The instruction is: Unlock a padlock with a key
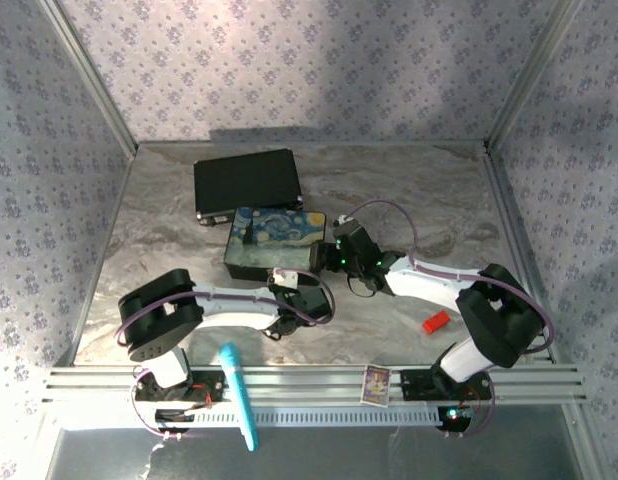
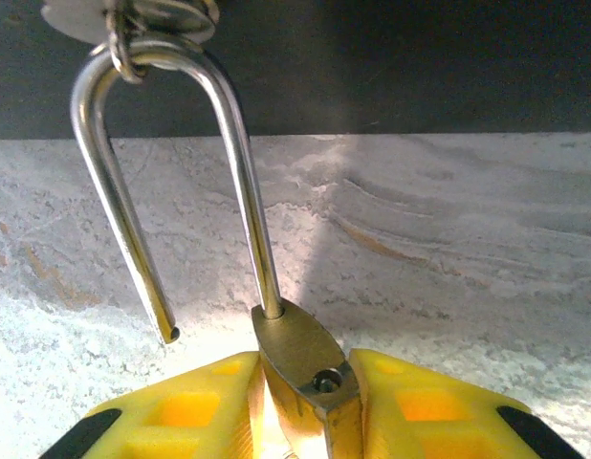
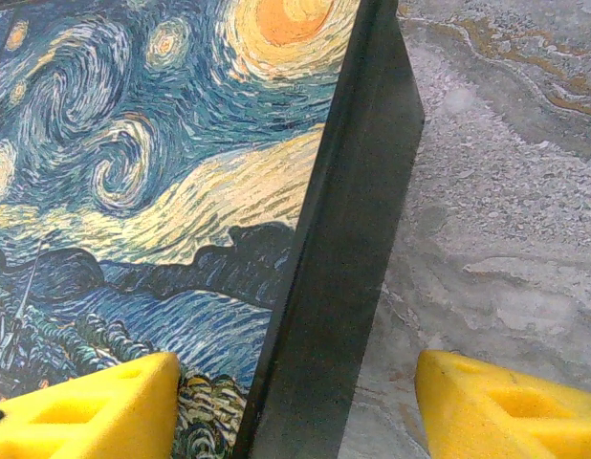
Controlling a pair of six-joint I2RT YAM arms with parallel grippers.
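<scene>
My left gripper (image 2: 300, 406) is shut on the brass body of the padlock (image 2: 300, 349), its yellow fingers (image 2: 181, 411) pressing both sides. The thin silver shackle (image 2: 233, 163) stands open: one leg sits in the body and the other ends free above the table. A ring at the shackle's top belongs to the box's latch, a flat silvery piece mostly cut off by the frame edge. From above, the left gripper (image 1: 289, 315) is just in front of the painted box. My right gripper (image 3: 295, 421) is open, straddling the box's dark right edge (image 3: 343, 249) with nothing held.
The painted box (image 1: 274, 243) lies mid-table with a black case (image 1: 246, 182) behind it. A red block (image 1: 436, 321) rests at the front right. A teal pen-like object (image 1: 239, 395) and a small card (image 1: 376, 383) lie on the front rail.
</scene>
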